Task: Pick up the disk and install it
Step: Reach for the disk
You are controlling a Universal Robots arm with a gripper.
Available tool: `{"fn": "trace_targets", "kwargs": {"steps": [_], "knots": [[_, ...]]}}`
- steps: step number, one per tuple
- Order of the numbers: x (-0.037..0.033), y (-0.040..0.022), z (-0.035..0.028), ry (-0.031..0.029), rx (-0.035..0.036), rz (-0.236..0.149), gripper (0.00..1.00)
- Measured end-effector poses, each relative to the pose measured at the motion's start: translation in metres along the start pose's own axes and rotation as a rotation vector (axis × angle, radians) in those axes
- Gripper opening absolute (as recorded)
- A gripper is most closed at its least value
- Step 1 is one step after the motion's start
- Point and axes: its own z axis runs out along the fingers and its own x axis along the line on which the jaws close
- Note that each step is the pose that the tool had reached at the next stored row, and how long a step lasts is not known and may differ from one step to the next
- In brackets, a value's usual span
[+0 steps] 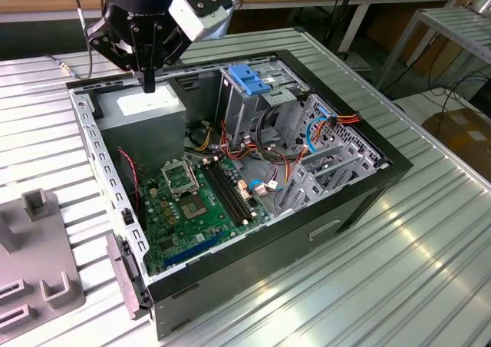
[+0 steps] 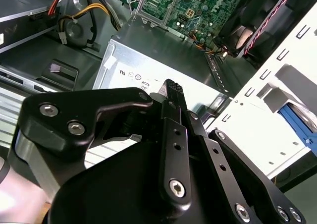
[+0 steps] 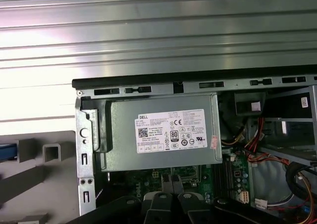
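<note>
The gripper [image 1: 148,84] hangs over the grey power supply [image 1: 142,107] in the far corner of the open computer case [image 1: 230,264], on the exterior view's left. Its 2 fingers are pressed together and hold nothing. In the first wrist view, a thin blue edge that may be the disk [image 3: 4,152] sits by the grey fixture [image 3: 49,152] outside the case, toward the near left from the fingers. I cannot tell its long axis.

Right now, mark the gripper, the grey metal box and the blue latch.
gripper [image 1: 148,84], exterior view, its fingertips.
grey metal box [image 3: 171,131], first wrist view, its white sticker.
blue latch [image 1: 252,78], exterior view, its top face.
</note>
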Motion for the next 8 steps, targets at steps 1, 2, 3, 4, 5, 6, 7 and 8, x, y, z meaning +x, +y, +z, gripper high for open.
{"fn": "trace_targets", "kwargs": {"steps": [1, 2, 3, 4, 5, 6, 7, 8], "knots": [[0.0007, 0.0000, 0.0000, 0.0000, 0.0000, 0.000, 0.10], [0.0010, -0.0001, 0.0000, 0.0000, 0.0000, 0.000, 0.10], [0.0016, -0.0001, 0.0000, 0.0000, 0.0000, 0.000, 0.10], [0.0022, -0.0002, 0.0000, 0.0000, 0.0000, 0.000, 0.10], [0.0029, -0.0002, -0.0001, 0.0000, 0.0000, 0.000, 0.10], [0.0033, -0.0003, -0.0001, -0.0001, -0.0001, 0.000, 0.10], [0.0037, -0.0003, -0.0001, 0.0000, 0.0000, 0.000, 0.10], [0.0044, -0.0003, -0.0001, 0.0000, 0.0000, 0.000, 0.10]]}}
